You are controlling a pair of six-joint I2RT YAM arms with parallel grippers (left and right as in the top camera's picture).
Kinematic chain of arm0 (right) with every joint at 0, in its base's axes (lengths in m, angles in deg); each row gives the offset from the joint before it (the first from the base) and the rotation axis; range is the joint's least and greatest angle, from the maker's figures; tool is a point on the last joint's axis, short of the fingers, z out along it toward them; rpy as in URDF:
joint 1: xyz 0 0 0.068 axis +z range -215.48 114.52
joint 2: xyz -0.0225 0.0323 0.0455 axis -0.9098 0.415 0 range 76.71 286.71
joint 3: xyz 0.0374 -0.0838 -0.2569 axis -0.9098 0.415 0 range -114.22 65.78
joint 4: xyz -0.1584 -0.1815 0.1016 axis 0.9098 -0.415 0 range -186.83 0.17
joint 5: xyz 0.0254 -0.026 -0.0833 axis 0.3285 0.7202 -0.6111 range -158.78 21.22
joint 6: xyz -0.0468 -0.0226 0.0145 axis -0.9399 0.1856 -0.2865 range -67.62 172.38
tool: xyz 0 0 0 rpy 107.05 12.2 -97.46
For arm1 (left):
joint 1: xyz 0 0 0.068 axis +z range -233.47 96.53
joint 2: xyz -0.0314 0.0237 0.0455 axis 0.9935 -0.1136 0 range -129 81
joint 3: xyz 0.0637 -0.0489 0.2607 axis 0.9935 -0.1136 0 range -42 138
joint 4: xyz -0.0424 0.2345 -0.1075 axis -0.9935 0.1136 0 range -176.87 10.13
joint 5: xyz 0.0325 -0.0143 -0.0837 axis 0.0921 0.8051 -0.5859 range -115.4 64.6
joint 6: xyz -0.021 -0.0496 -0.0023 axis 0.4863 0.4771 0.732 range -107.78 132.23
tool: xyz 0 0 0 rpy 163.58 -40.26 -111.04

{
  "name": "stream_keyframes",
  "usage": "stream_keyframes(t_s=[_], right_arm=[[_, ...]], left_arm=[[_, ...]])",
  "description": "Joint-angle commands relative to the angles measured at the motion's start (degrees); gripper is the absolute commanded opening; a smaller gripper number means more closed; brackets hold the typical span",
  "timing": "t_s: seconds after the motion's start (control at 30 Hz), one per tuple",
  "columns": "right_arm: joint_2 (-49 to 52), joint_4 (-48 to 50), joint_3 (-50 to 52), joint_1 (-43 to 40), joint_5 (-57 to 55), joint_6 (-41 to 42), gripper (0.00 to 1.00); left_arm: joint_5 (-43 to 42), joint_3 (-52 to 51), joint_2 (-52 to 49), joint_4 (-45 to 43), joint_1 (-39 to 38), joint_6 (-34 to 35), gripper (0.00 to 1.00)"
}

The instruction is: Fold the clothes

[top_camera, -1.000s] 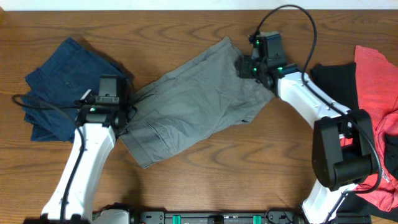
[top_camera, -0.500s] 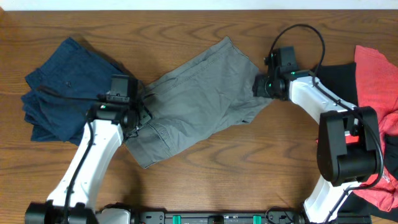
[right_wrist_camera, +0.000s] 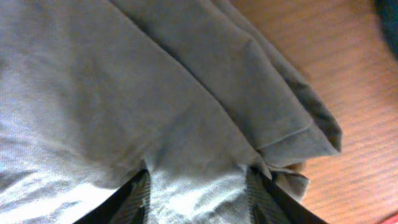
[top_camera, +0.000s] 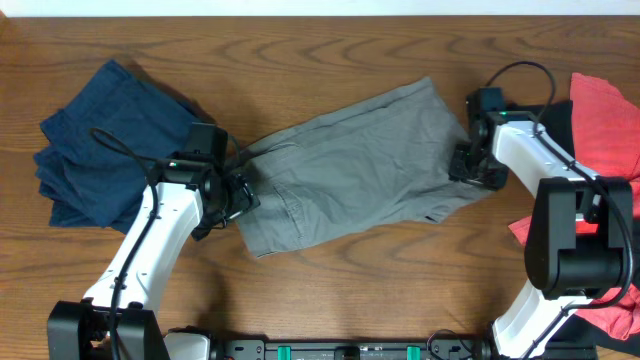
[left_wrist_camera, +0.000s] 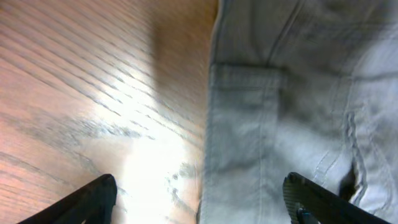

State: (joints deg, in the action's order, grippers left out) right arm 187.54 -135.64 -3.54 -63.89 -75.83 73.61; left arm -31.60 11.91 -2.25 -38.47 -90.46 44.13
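Right claw [right_wrist_camera: 200, 186] is part open on the grey shorts [top_camera: 350, 165] at their right-hand end. My left claw [left_wrist_camera: 199, 190] hangs spread wide over the opposite edge, one finger above bare wood grain, the other above a stitched patch pocket [left_wrist_camera: 239, 130]. Soft matte cotton with raised seams, the shorts lie slantwise across the middle of the table [top_camera: 300, 50] between both claws — navy shorts [top_camera: 100, 150] lie rumpled at far left.
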Motion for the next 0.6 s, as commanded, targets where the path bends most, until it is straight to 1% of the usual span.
stream_keyframes(t_s=[0.0,0.1,0.23,0.3,0.43,0.57], right_arm=[[0.7,-0.6,1.5,-0.8,-1.6,0.9,0.52],[-2.7,-0.9,0.6,-0.5,1.5,0.5,0.53],[-10.1,-2.3,-0.9,-0.2,3.1,-0.7,0.56],[-14.8,-2.4,-1.2,0.0,3.4,-0.7,0.60],[-22.2,-2.2,-1.2,0.0,6.5,-2.3,0.61],[-25.6,-2.8,-1.2,0.0,7.6,-3.3,0.61]], left_arm=[[-6.2,0.3,0.2,0.7,-0.1,-5.4,0.92],[-8.8,0.3,0.2,0.6,-0.1,-8.3,0.99],[-8.1,-0.4,0.0,0.1,-0.1,-9.4,1.00],[-8.2,-1.3,-0.1,-1.0,-0.1,-9.1,1.00],[-8.2,-4.7,-0.6,-6.8,-0.1,-9.1,0.99],[-8.4,-7.6,-1.8,-13.2,-0.1,-9.1,1.00]])
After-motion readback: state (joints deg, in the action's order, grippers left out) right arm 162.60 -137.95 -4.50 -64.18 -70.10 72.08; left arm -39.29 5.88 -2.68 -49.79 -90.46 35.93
